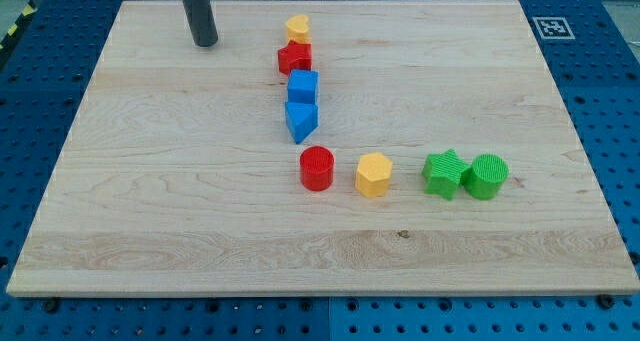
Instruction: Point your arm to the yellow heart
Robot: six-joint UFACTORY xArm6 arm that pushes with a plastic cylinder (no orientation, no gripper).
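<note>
my tip (205, 43) stood near the wooden board's (150, 211) top edge, well to the view's left of the small yellow heart-shaped block (297, 27), which touched the red block (294, 58) below it. no jaws existed, only a rod. best slide straight right, stopping short. no containers were present.

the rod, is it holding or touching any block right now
Nothing is held. My tip rests on bare board near the view's top left, apart from every block; the yellow heart sits to its right.
</note>
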